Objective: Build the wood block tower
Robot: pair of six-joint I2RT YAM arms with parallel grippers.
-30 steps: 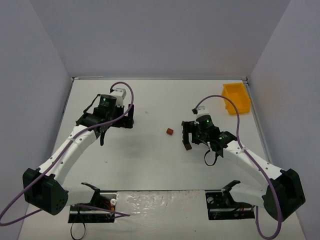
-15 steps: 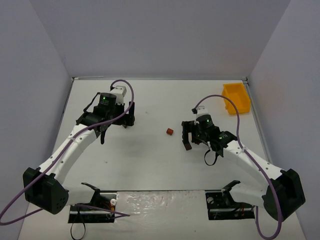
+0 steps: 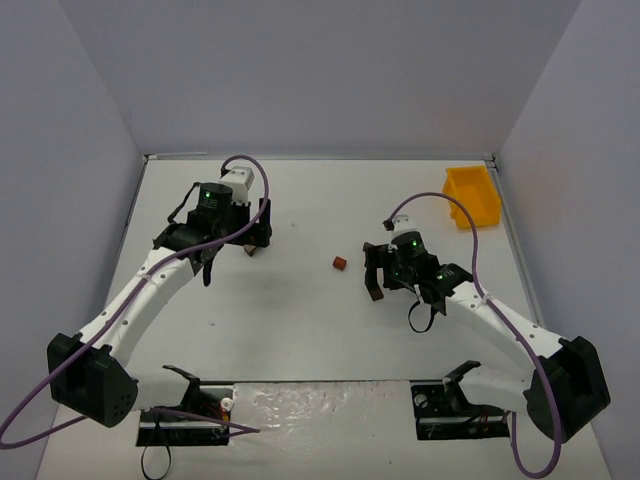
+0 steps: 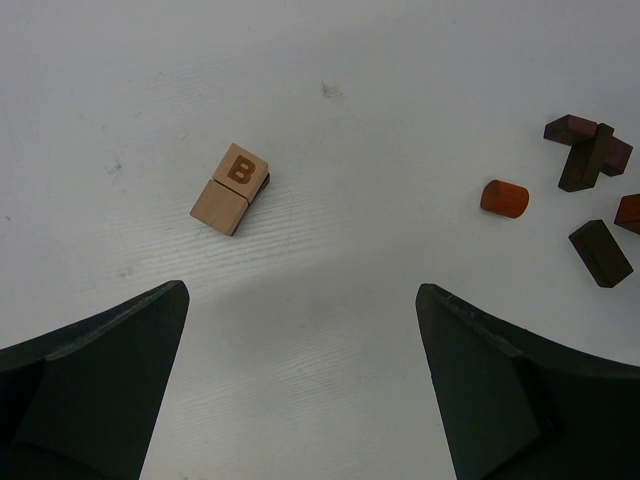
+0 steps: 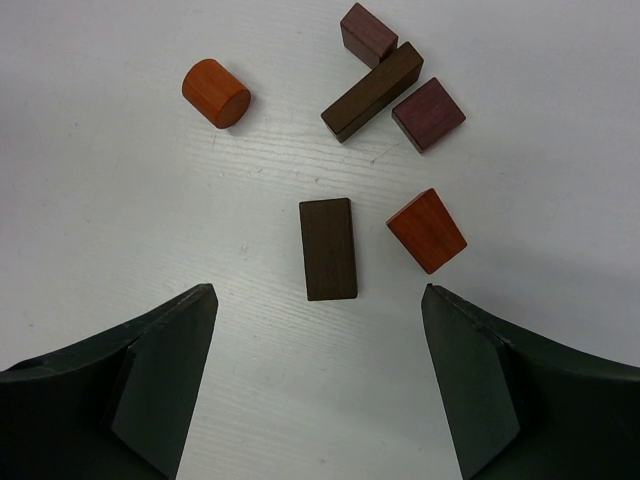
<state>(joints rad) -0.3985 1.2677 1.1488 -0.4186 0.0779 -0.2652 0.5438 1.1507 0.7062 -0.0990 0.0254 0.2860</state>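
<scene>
While both arms reach over the white table, the wood blocks lie loose on it in 2 groups, none stacked on another. The left gripper is spread wide and holds nothing. Ahead of it a tan block marked B lies touching a plain tan block. The right gripper is also wide apart and empty. A dark brown block lies flat ahead of and below the fingertips, touching neither. Just beside it sits a reddish wedge. Farther out lie a long dark bar, 2 maroon cubes and an orange cylinder. A yellow bin stands well apart at the far right.
</scene>
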